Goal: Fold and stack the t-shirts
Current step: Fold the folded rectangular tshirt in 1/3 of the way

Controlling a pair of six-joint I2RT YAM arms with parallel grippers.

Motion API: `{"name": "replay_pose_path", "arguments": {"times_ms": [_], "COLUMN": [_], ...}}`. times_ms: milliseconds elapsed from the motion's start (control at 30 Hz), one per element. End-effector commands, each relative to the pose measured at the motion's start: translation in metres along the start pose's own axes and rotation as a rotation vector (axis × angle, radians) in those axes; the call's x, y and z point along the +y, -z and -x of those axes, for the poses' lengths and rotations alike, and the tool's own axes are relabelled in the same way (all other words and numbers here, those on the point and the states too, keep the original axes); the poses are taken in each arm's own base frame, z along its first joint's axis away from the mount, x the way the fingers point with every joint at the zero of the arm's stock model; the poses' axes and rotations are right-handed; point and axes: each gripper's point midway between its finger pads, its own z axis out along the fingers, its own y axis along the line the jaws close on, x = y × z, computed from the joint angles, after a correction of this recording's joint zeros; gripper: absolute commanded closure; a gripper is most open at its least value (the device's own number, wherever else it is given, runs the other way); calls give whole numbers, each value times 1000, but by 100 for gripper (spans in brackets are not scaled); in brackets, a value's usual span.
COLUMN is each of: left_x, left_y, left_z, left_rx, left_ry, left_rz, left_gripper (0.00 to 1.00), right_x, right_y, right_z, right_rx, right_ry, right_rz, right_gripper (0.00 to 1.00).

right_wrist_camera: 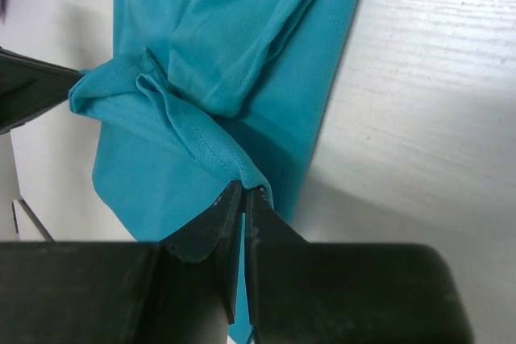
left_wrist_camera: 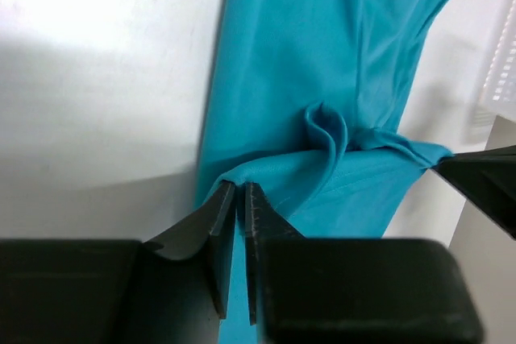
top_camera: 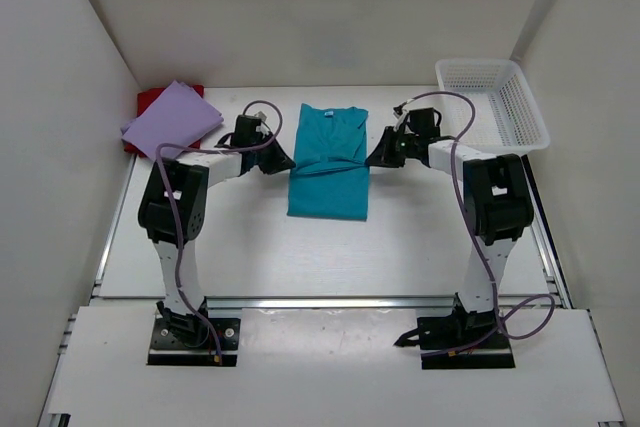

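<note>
A teal t-shirt (top_camera: 329,162) lies on the table's middle, folded narrow lengthwise. My left gripper (top_camera: 280,160) is slightly open around the shirt's left edge and my right gripper (top_camera: 377,157) is shut on its right edge, both about halfway along it. The left wrist view shows my left gripper (left_wrist_camera: 239,185) around a lifted fold of the teal t-shirt (left_wrist_camera: 322,62). The right wrist view shows my right gripper (right_wrist_camera: 245,189) pinching a hemmed fold of the teal t-shirt (right_wrist_camera: 218,46). The cloth is stretched between the two grippers and bunches at the middle.
A folded purple t-shirt (top_camera: 172,119) lies on a red one (top_camera: 150,102) at the back left corner. A white plastic basket (top_camera: 492,102) stands at the back right. White walls enclose the table.
</note>
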Motion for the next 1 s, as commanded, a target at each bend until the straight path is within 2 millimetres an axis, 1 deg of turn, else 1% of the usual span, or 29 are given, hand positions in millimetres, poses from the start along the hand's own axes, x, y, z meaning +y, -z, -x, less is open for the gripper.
{"name": "replay_pose_path", "arguments": {"times_ms": [0, 33, 67, 100, 133, 167, 200, 233, 267, 300, 333, 367, 400, 433, 467, 500, 533, 567, 600, 667, 700, 733, 767, 833, 867, 900, 933, 967], "left_x": [-45, -50, -53, -53, -54, -55, -56, -56, -57, -62, -62, -63, -69, -60, -57, -54, -49, -37, -26, -8, 2, 5, 18, 24, 32, 34, 28, 35], "left_y": [6, 6, 4, 4, 7, 11, 20, 28, 36, 43, 46, 49, 50, 49, 51, 48, 45, 41, 35, 29, 25, 23, 24, 29, 36, 43, 48, 56], "left_z": [43, 47, 50, 51, 51, 56, 57, 54, 49, 48, 30, 15, 3, -13, -31, -44, -53, -62, -70, -74, -84, -88, -98, -114, -123, -132, -137, -144], "left_rx": [-108, -116, -120, -116, -111, -130, -151, -166, -180, -191, -172, -162, -151, -140, -122, -105, -84, -70, -51, -28, 10, 30, 59, 83, 84, 88, 92, 94], "left_ry": [-35, -33, -33, -22, -15, -4, 1, 5, 4, -3, -6, -12, -24, -17, -15, -17, -19, -13, -3, 9, 12, 13, 30, 7, 2, 7, 3, 15], "left_rz": [-122, -137, -143, -143, -156, -160, -171, -169, -165, -180, -171, -180, -190, -166, -178, -182, -173, -144, -125, -89, -65, -64, -50, -43, -26, -37, -66, -63], "left_gripper": [75, 69, 63, 59, 54, 51, 49, 50, 52, 53, 55, 57, 59, 59, 60, 58, 59, 59, 58, 58, 59, 59, 60, 60, 60, 61, 60, 61], "right_x": [7, 6, 9, 9, 13, 18, 15, 15, 21, 17, 18, 23, 30, 31, 34, 41, 40, 32, 28, 22, 14, 10, 6, 2, -1, -5, -3, -3], "right_y": [-1, -2, -2, 0, 2, 8, 12, 20, 32, 33, 39, 42, 40, 38, 34, 29, 23, 18, 13, 7, 4, 4, 4, 7, 10, 16, 19, 25], "right_z": [26, 27, 27, 31, 31, 35, 33, 30, 38, 28, 18, 7, -1, -19, -33, -43, -60, -70, -81, -99, -102, -109, -117, -134, -143, -153, -159, -169], "right_rx": [-44, -39, -29, -35, -40, -60, -63, -76, -121, -115, -125, -129, -124, -103, -83, -63, -21, 4, 36, 74, 87, 107, 124, 149, 159, 170, 171, 182], "right_ry": [42, 36, 39, 53, 65, 81, 76, 78, 98, 93, 94, 105, 117, 121, 129, 143, 141, 135, 136, 128, 117, 114, 113, 116, 118, 115, 118, 113], "right_rz": [22, 20, 21, 14, 9, 0, -9, -24, -42, -59, -70, -61, -47, -35, -2, 26, 25, -4, -9, -18, -50, -65, -79, -95, -111, -119, -114, -108], "right_gripper": [99, 97, 92, 85, 80, 73, 67, 64, 63, 61, 62, 67, 75, 82, 85, 89, 92, 93, 95, 96, 97, 100, 100, 100, 100, 100, 100, 100]}}
